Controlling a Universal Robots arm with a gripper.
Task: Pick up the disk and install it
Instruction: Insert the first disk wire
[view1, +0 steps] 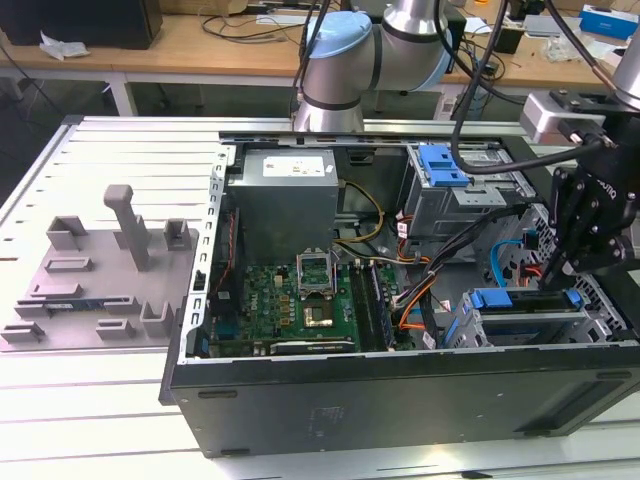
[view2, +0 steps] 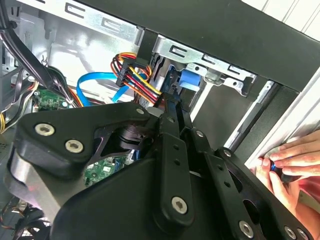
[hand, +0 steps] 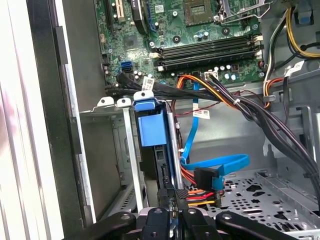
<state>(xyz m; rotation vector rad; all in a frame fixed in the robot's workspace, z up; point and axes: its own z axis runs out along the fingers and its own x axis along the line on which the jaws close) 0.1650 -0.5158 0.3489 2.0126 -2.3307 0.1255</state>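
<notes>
You see the gripper (hand: 173, 199) pinching the disk (hand: 150, 127) by its edge | disk sits edge-on inside the metal drive bay (hand: 129, 155)

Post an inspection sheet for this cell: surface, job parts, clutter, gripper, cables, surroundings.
Surface: slatted metal table carrying an open computer case.
Job's things: disk standing on edge in the corner drive bay, blue carrier end showing.
Clutter: grey fixture tray on the table, at the exterior view's left.
Gripper: gripper lined up at the disk's edge; contact unclear.
Cables: blue data cable and multicoloured power leads beside the bay.
Surroundings: a person's hands beyond the case, holding a small object; wooden benches behind.
</notes>
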